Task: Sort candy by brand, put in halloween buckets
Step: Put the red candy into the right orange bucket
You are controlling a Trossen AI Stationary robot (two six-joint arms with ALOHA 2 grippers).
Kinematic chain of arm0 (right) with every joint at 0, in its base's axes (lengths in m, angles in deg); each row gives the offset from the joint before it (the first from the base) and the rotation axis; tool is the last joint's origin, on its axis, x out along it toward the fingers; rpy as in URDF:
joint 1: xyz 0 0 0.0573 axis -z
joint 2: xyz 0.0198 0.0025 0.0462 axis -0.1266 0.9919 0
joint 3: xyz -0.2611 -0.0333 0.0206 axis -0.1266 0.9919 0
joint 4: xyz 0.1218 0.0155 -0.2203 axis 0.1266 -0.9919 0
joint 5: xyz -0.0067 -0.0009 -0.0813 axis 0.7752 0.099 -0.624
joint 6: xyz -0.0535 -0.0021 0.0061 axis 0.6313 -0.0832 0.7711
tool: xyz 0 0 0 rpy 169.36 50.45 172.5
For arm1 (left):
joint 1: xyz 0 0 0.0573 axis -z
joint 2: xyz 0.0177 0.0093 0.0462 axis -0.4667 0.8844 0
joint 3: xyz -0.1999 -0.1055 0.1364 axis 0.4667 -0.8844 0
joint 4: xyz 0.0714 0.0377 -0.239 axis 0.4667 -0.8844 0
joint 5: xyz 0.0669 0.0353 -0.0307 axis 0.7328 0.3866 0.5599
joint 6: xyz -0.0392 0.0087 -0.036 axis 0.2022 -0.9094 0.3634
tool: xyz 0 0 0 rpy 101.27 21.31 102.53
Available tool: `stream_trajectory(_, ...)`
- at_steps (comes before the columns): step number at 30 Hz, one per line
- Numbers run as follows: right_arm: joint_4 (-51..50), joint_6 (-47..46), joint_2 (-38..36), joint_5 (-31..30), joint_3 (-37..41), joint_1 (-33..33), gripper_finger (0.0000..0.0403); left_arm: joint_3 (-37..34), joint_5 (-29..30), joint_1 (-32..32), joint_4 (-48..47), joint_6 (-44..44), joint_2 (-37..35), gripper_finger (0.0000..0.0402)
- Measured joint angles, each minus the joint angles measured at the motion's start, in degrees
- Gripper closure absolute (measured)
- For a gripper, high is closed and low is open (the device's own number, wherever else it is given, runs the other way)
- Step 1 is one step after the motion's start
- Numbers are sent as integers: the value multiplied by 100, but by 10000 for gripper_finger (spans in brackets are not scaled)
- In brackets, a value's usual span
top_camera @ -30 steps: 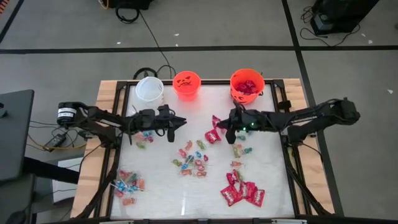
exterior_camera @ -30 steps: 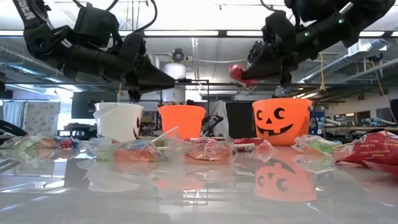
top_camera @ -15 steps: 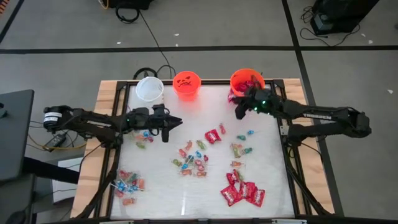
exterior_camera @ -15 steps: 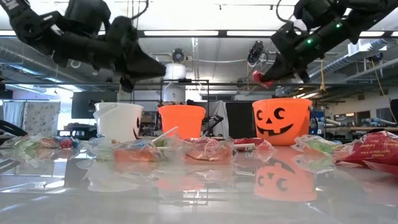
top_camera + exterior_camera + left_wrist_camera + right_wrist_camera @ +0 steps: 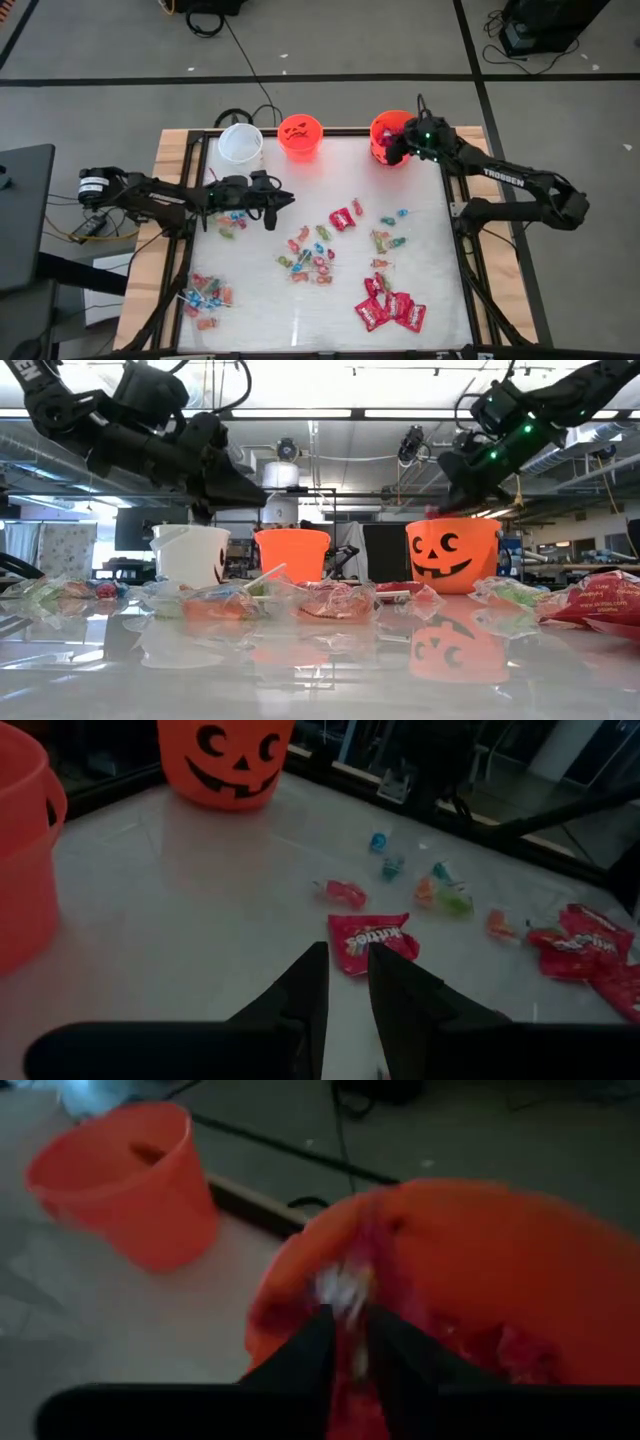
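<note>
Red packets (image 5: pixel 392 147) apparently fill larger orange bucket (image 5: pixel 381 127).

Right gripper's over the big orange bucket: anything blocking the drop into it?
Nothing visible does. The right gripper hangs directly above the open mouth of the large orange bucket, which already holds red packets.

- bare table (image 5: pixel 270 300) lies between the candy clusters, wide enough for a pass.
- three buckets line the far edge: white bucket (image 5: pixel 240 142), small orange bucket (image 5: pixel 300 136), larger orange bucket (image 5: pixel 383 131).
- red packets (image 5: pixel 390 308) crowd the near right corner.
</note>
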Motion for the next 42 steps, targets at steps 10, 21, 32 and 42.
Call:
stream_trajectory(10,-9,423,-244,1418,-359,-723,223,0,3,131,59,-187,1,321)
stream_trajectory(21,1717,228,874,1115,856,-3694,229,0,-29,195,56,-199,-2,321)
stream_trajectory(32,2966,681,2606,418,895,-4267,231,0,234,205,105,-367,-2,321)
stream_trajectory(42,3242,667,3253,409,874,-4267,276,0,261,205,100,-494,-2,321)
